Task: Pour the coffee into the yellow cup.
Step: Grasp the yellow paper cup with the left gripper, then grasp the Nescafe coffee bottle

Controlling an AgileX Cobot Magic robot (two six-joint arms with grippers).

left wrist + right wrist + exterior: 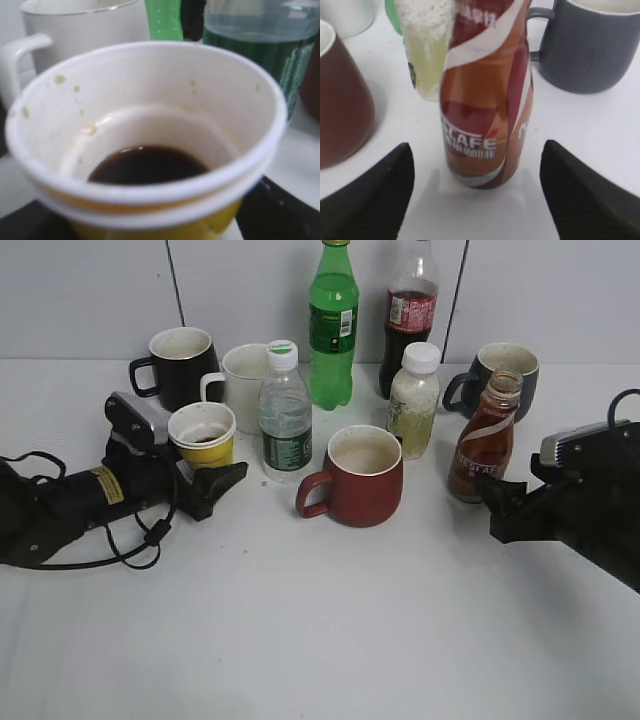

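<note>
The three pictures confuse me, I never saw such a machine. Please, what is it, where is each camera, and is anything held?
It is a robot with two black arms on a white table. One picture looks from the front; the others come from a camera on each wrist. The left gripper stands open around the small yellow paper cup, which has some dark coffee in it. The right gripper is open too, in front of the uncapped brown glass Nescafe bottle, not touching it. Nothing is held. Mugs and other bottles stand around.

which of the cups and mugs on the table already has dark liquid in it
The small yellow paper cup with the white rim, at the left gripper. Dark brown coffee pools in its bottom; the red mug beside it looks empty.
</note>
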